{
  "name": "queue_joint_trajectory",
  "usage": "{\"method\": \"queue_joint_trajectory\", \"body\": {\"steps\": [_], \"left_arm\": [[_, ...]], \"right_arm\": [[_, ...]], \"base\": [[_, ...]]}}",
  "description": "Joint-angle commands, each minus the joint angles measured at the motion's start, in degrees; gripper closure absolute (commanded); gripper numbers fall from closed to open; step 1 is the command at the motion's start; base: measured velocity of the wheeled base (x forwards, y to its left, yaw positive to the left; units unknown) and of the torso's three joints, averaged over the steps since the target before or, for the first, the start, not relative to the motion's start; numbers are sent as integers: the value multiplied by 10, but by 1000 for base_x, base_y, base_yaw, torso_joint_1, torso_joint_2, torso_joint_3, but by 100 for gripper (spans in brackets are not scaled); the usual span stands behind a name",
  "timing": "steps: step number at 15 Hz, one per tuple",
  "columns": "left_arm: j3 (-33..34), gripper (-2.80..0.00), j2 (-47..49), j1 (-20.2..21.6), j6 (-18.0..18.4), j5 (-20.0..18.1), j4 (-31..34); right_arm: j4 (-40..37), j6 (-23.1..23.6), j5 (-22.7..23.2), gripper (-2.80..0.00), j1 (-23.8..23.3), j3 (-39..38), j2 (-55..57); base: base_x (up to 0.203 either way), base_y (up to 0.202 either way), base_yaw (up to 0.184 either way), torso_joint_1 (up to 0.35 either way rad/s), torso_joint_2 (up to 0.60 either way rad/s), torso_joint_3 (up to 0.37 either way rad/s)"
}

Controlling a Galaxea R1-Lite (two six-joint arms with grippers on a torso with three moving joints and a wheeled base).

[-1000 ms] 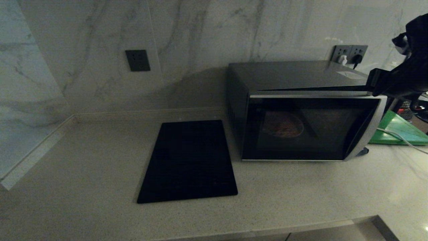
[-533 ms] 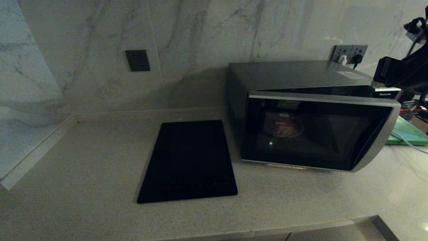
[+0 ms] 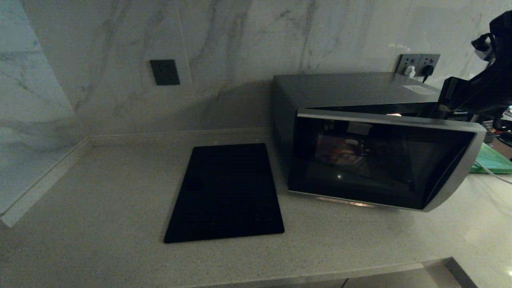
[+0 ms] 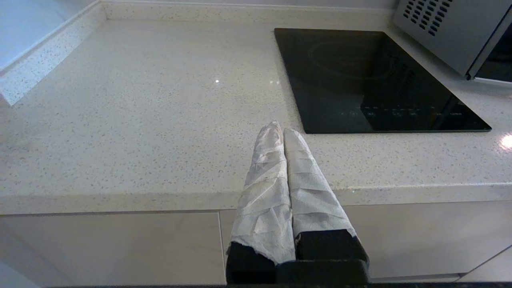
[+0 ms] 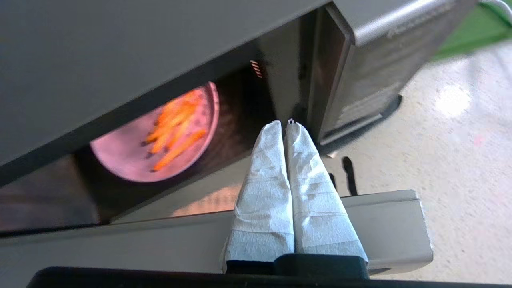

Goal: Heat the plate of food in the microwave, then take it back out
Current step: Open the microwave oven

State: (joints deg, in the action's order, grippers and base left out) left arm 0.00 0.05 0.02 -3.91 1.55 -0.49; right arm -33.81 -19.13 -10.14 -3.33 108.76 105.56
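Counter: pale speckled stone (image 3: 100, 208) under a marbled wall; one counter, one wall.
Left gripper (image 4: 283, 132): parked at the counter's near edge, wrapped fingers pressed together, holding nothing. Count: one.
Black panel (image 3: 226, 192): one, flat on the counter, just left of the microwave.
Right gripper (image 5: 285, 125): my wrapped fingers are shut on nothing, poked over the top edge of the door (image 5: 200, 236) into the gap behind it. Count: one.
Door: ajar, hinged on the left, its free edge swung out from the body.
Microwave (image 3: 344, 92): one, at the counter's right.
Plate (image 5: 154, 138): one, lavender, inside the cavity, lit; several orange food strips on it, too blurred to count.
Green board (image 3: 494, 160): one, behind the door's free edge.
Outlets: one dark wall plate (image 3: 165, 72); one double socket (image 3: 418, 64) with two plugs.
Risk 1: closed fingers have no grip on the door; I judge they could slip off its edge.
Risk 2: a hard pull could drag the whole microwave.
Risk 3: reaching in before the door is wide could knock the plate.
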Motion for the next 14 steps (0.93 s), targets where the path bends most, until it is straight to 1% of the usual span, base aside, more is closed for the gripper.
{"method": "queue_joint_trajectory", "body": {"steps": [1,10,14], "left_arm": [[0,0,0,1,0,0,0],[0,0,0,0,0,0,0],[0,0,0,1,0,0,0]], "right_arm": [[-2,-1,-2,0,0,-12,-5],[-3,-2,10,0,1,-113,-66],[-2,-3,14,0,26,-175,-111]], "base": [[0,0,0,0,0,0],[0,0,0,0,0,0],[0,0,0,0,0,0]]}}
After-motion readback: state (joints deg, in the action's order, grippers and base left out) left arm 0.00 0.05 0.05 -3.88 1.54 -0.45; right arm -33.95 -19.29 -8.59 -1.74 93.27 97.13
